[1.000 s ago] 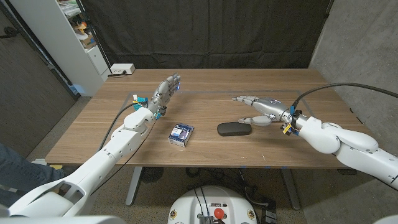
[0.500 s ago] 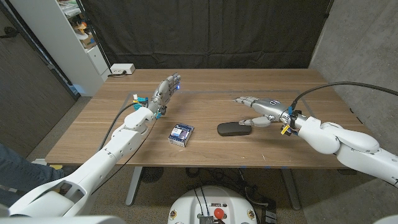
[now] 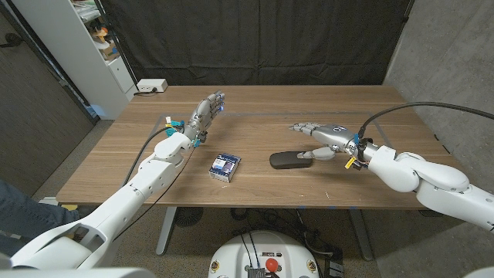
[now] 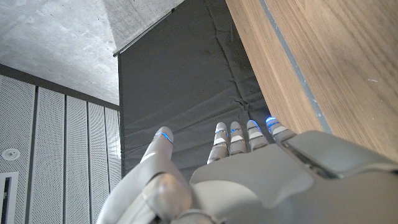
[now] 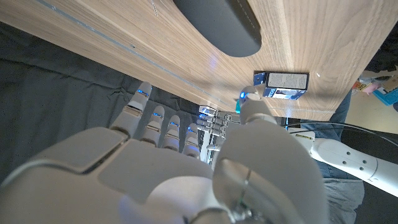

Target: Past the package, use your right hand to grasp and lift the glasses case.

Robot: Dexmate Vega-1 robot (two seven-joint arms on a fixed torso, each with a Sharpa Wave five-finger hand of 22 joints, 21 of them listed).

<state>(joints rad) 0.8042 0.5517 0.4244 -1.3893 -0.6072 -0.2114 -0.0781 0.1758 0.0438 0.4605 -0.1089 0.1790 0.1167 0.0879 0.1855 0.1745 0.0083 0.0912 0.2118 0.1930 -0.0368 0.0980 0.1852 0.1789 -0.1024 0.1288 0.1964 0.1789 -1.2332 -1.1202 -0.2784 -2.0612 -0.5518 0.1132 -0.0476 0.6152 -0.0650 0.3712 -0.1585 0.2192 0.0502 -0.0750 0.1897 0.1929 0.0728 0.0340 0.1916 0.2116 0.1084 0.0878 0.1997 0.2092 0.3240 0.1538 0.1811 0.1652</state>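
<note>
The dark oval glasses case (image 3: pixel 290 160) lies on the wooden tabletop (image 3: pixel 262 116) beside the right hand (image 3: pixel 323 140), whose fingers are spread and empty; closing off-centre might nudge the smooth case away.

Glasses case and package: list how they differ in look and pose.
The glasses case is dark, rounded and elongated; the package is a boxy blue-and-white carton. The glasses case lies by the right hand, whose thumb is at its end; the package lies apart from both hands. Both lie on the wooden table.
</note>
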